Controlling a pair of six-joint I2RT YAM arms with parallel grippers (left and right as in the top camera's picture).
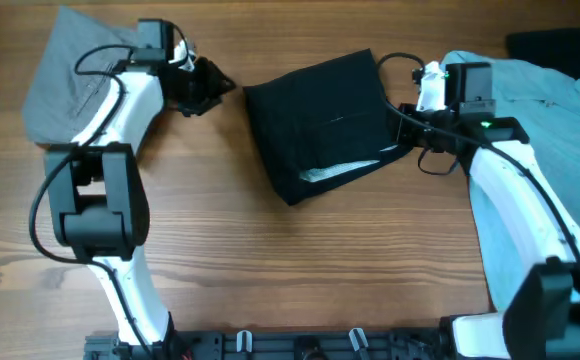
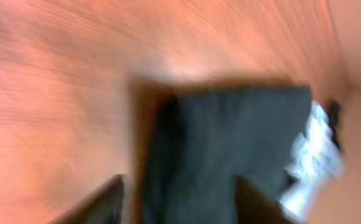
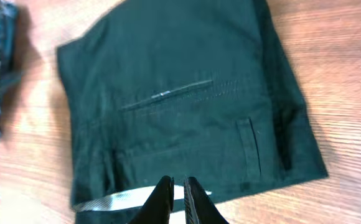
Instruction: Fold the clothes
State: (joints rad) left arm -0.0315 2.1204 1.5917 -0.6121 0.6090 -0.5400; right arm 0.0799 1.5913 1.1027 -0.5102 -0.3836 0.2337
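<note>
The black shorts (image 1: 320,120) lie folded flat mid-table, with a strip of white lining (image 1: 340,170) showing at the near edge. They also show in the right wrist view (image 3: 180,106) and, blurred, in the left wrist view (image 2: 230,143). My left gripper (image 1: 210,88) is open and empty just left of the shorts; its fingers (image 2: 177,180) are spread apart. My right gripper (image 1: 408,130) is at the shorts' right edge, and its fingers (image 3: 177,182) are closed together over the white lining (image 3: 112,200). The grey shorts (image 1: 65,70) lie at the far left. The light blue T-shirt (image 1: 550,110) lies at the right.
A dark cloth (image 1: 555,45) lies at the far right corner beside the T-shirt. My left arm reaches over the grey shorts and my right arm over the T-shirt. Bare wooden table (image 1: 300,270) lies in front of the shorts.
</note>
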